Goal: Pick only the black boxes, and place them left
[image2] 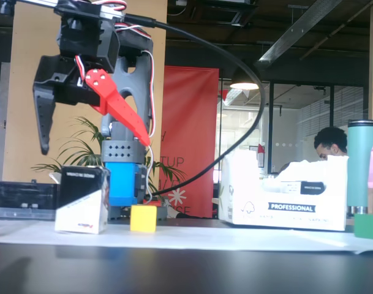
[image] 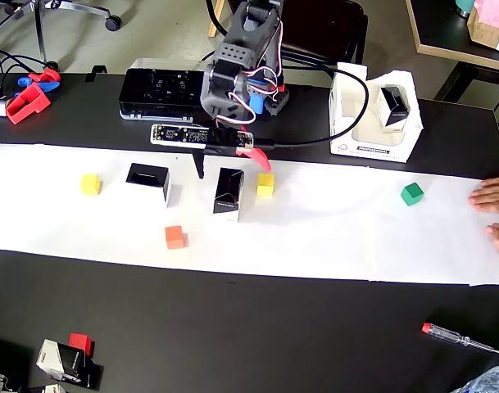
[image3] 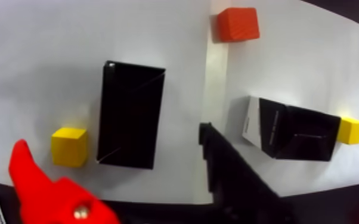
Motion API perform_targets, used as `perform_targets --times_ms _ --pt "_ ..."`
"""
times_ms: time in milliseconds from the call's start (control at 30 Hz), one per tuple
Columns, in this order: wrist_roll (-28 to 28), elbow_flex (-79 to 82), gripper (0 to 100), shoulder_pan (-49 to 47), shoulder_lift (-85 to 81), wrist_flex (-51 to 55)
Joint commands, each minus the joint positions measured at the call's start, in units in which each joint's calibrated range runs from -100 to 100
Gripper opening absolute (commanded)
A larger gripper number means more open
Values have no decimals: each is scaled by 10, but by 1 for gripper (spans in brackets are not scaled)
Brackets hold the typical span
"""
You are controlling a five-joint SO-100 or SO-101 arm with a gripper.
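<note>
Spread, empty jaws (image3: 128,179) hover directly above a black box (image3: 129,114), its long axis running between them

1. My claw (image3: 122,161) has one bright red finger (image3: 45,190) and one black finger (image3: 229,173).
2. The box under me (image3: 128,113) is glossy black.
3. The box beside my black finger (image3: 295,128) is black with a white side bearing small print.
4. A yellow cube (image3: 68,146) sits by my red finger.
5. An orange cube (image3: 238,24) lies ahead on white paper (image3: 39,71).
</note>
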Motion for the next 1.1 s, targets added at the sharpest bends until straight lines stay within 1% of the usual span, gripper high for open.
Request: perform_targets --times_ms 0,200,300,367,633,667,733,833,933,1000,1067 --pt "0 -15 53 -14 6 -10" --pt "-3 -19 53 -27 47 -16" --pt "-40 -19 53 -50 66 -41" --pt "-54 -18 53 -70 75 -45" --pt "-56 -10 53 -102 107 -45" --pt "-62 -12 51 -104 115 -45" --pt "-82 -22 44 -109 129 -48" --pt "-110 -40 29 -123 145 -47" --pt "-124 -42 16 -140 148 -47" --pt "-134 -43 12 -153 147 -46" --pt "-150 -45 11 -172 145 -46"
